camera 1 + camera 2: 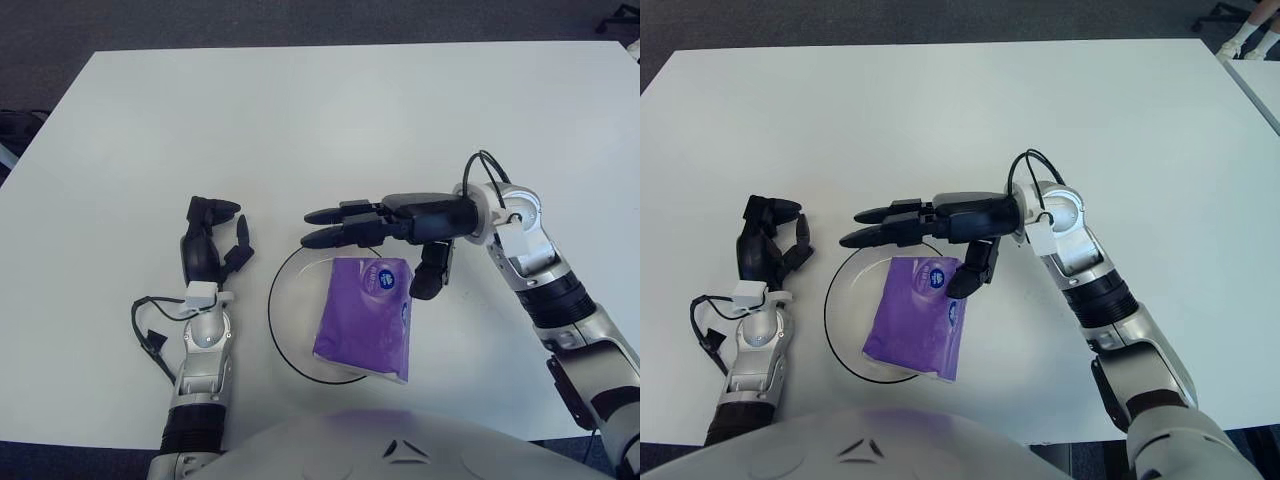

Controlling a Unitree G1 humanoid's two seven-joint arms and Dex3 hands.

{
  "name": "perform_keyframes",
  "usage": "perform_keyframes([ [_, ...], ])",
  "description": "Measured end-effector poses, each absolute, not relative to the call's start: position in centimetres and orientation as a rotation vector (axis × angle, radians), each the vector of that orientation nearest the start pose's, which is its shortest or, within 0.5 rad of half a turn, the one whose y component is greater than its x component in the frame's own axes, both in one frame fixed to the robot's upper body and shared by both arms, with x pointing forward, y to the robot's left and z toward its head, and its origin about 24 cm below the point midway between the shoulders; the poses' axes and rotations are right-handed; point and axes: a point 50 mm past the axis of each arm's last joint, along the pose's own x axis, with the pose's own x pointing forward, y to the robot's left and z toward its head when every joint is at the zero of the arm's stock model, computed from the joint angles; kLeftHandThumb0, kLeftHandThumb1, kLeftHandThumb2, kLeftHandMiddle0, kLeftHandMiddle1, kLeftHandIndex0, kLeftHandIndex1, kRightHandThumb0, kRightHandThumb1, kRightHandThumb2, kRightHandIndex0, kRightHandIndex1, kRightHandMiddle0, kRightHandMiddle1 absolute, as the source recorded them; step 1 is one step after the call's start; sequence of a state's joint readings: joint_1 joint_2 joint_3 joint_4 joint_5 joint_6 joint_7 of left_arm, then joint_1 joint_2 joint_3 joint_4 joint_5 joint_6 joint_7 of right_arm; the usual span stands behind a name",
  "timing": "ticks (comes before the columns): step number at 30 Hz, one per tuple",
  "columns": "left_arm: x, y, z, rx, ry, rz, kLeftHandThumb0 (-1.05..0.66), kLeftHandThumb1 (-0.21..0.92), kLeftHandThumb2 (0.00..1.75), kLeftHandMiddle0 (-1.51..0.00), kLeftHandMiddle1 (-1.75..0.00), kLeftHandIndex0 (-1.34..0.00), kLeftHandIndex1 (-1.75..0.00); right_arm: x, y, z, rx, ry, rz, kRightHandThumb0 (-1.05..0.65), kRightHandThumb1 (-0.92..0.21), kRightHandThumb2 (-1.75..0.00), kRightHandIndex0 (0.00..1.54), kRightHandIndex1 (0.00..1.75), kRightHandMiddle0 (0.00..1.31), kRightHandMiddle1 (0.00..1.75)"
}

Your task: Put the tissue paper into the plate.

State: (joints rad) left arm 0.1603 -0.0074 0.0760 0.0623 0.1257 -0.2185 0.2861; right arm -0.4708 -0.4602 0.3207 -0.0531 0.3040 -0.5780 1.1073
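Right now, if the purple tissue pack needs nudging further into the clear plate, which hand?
Right. The right hand hovers open just above the purple tissue pack, which overhangs the clear glass plate's right rim. The left hand shows left of the plate.

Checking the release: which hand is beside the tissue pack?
The right hand, open just beyond the purple tissue pack on the plate; the left hand shows left of it.
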Motion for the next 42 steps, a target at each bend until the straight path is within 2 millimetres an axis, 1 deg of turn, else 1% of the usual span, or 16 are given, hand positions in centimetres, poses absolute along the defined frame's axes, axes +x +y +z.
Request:
perform_keyframes([
  [4,21.2,18.7,1.4,0.131,-0.015,0.378,-0.38,0.71,0.82,-0.5,-1.68,-0.32,-1.75,24.9,-9.8,17.0,-0.554,-0.866,1.401,-0.92,-0.92,-1.09,0.02,0.01,0.02,0.01],
  [5,21.2,18.7,1.4,0.13,-0.017,0.377,-0.38,0.71,0.83,-0.51,-1.7,-0.32,-1.75,25.2,-10.1,17.0,-0.533,-0.868,1.377,-0.88,-0.92,-1.09,0.03,0.13,0.01,0.17],
  [7,21.3,18.7,1.4,0.129,-0.021,0.375,-0.38,0.7,0.84,-0.51,-1.72,-0.32,-1.75,25.7,-11.2,16.9,-0.511,-0.868,1.316,-0.84,-0.92,-1.08,0.01,0.33,0.01,0.37],
  [8,21.3,18.6,1.5,0.128,-0.023,0.375,-0.38,0.7,0.84,-0.51,-1.73,-0.32,-1.75,26.0,-11.8,16.8,-0.499,-0.866,1.278,-0.82,-0.92,-1.08,0.01,0.46,0.0,0.49],
  [9,21.2,18.7,1.5,0.128,-0.026,0.375,-0.38,0.7,0.84,-0.53,-1.74,-0.32,-1.75,26.2,-12.2,16.8,-0.481,-0.868,1.236,-0.76,-0.92,-1.07,0.05,0.72,0.0,0.76],
  [10,21.2,18.7,1.5,0.128,-0.029,0.375,-0.38,0.7,0.84,-0.53,-1.74,-0.33,-1.75,26.3,-12.5,16.7,-0.456,-0.872,1.198,-0.75,-0.92,-1.07,0.07,0.82,0.0,0.86],
  [11,21.1,18.7,1.5,0.128,-0.03,0.377,-0.38,0.7,0.84,-0.54,-1.74,-0.33,-1.75,26.3,-12.6,16.6,-0.434,-0.874,1.167,-0.7,-0.92,-1.06,0.15,1.03,0.0,1.05],
  [13,21.1,18.8,1.5,0.13,-0.033,0.375,-0.38,0.69,0.85,-0.55,-1.74,-0.33,-1.75,26.2,-12.8,16.2,-0.35,-0.902,1.071,-0.64,-0.92,-1.05,0.27,1.29,0.01,1.33],
  [15,21.1,18.8,1.4,0.131,-0.036,0.37,-0.38,0.69,0.85,-0.56,-1.74,-0.33,-1.75,26.0,-12.8,15.6,-0.244,-0.938,0.972,-0.59,-0.91,-1.06,0.36,1.42,0.06,1.46],
  [18,21.0,18.8,1.5,0.133,-0.042,0.366,-0.38,0.69,0.86,-0.57,-1.75,-0.33,-1.75,26.0,-12.4,14.4,-0.092,-0.94,0.857,-0.54,-0.87,-1.11,0.45,1.53,0.15,1.58],
  [20,21.1,18.7,1.6,0.131,-0.052,0.361,-0.38,0.69,0.86,-0.57,-1.75,-0.33,-1.75,26.1,-12.1,13.8,-0.03,-0.921,0.806,-0.46,-0.82,-0.93,0.52,1.53,0.21,1.66],
  [22,21.2,18.7,1.7,0.127,-0.059,0.359,-0.38,0.69,0.86,-0.57,-1.75,-0.33,-1.75,26.3,-12.0,13.5,0.008,-0.902,0.742,-0.42,-0.75,-0.9,0.57,1.54,0.28,1.7],
  [27,21.2,18.6,1.8,0.119,-0.069,0.356,-0.38,0.68,0.86,-0.56,-1.75,-0.33,-1.75,26.6,-12.3,13.2,0.094,-0.818,0.584,-0.41,-0.58,-1.01,0.67,1.62,0.4,1.74],
  [35,21.2,18.6,1.8,0.117,-0.073,0.356,-0.38,0.68,0.86,-0.55,-1.75,-0.34,-1.75,26.5,-12.8,11.8,0.291,-0.619,0.439,-0.44,-0.44,-1.17,0.75,1.63,0.51,1.75],
  [39,21.2,18.6,1.8,0.117,-0.074,0.356,-0.39,0.66,0.88,-0.55,-1.75,-0.35,-1.75,26.4,-13.1,11.2,0.342,-0.58,0.34,-0.46,-0.37,-1.26,0.83,1.68,0.57,1.75],
  [42,21.2,18.6,1.8,0.116,-0.075,0.355,-0.39,0.66,0.89,-0.55,-1.75,-0.35,-1.75,26.3,-13.3,10.7,0.337,-0.55,0.267,-0.47,-0.35,-1.28,0.9,1.73,0.58,1.75],
])
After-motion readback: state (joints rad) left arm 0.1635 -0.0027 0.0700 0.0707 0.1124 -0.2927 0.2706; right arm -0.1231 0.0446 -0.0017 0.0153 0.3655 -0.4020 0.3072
